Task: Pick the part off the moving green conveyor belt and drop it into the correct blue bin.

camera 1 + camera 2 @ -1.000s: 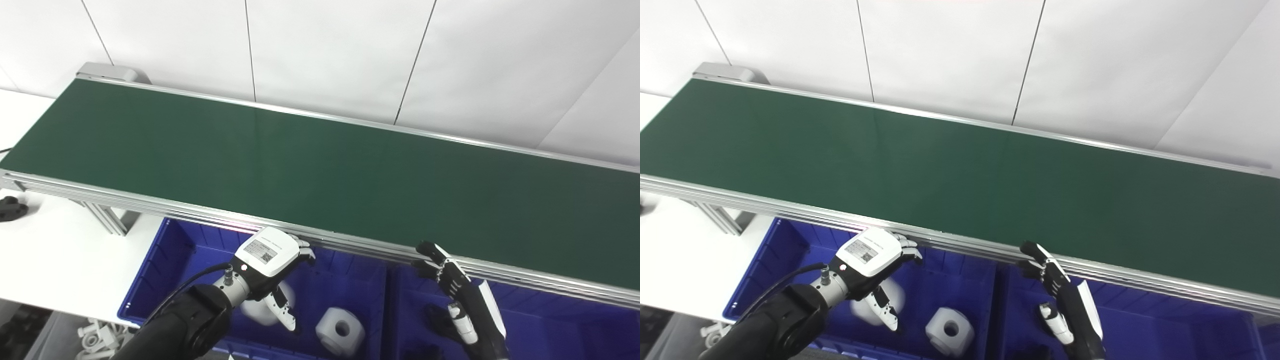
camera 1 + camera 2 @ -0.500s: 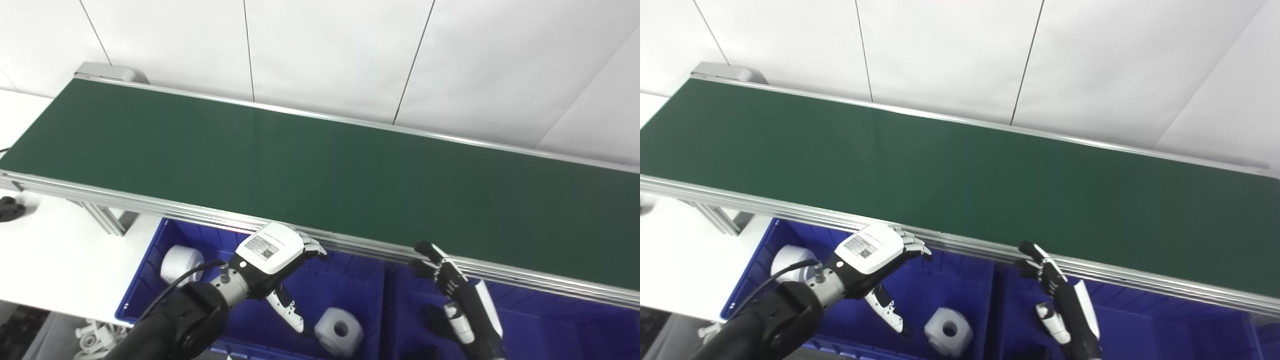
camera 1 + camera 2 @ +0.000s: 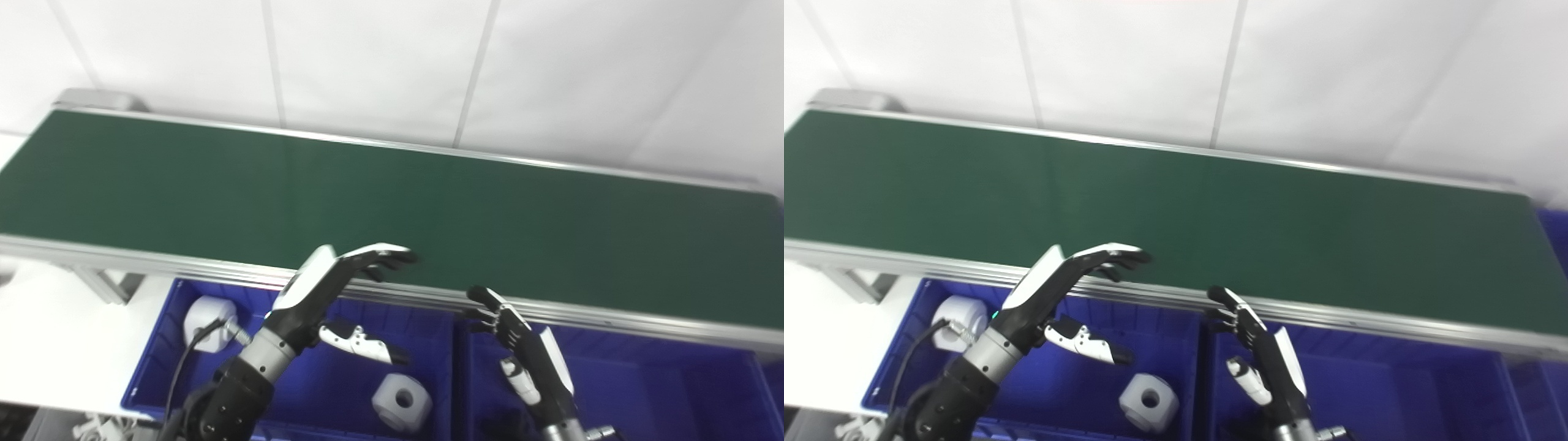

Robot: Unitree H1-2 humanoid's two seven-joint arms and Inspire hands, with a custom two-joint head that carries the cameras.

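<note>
The green conveyor belt [image 3: 392, 202] runs across the picture with no part on it. My left hand [image 3: 334, 291] is raised over the belt's near rail, fingers spread, open and holding nothing. My right hand [image 3: 520, 343] is upright just below the rail, over the right blue bin [image 3: 674, 392], also open. Two white cylindrical parts lie in the left blue bin [image 3: 153, 361]: one [image 3: 207, 315] in its far left corner, one [image 3: 401, 401] near its right wall.
The belt's aluminium rail [image 3: 184, 263] overhangs the back of both bins. A white table [image 3: 55, 343] is at the left, under the belt's support leg [image 3: 98, 285]. A white panelled wall stands behind the belt.
The camera has panned right. My left hand has risen from the rail's edge over the left bin to above the rail, and turned. The right hand has barely moved.
</note>
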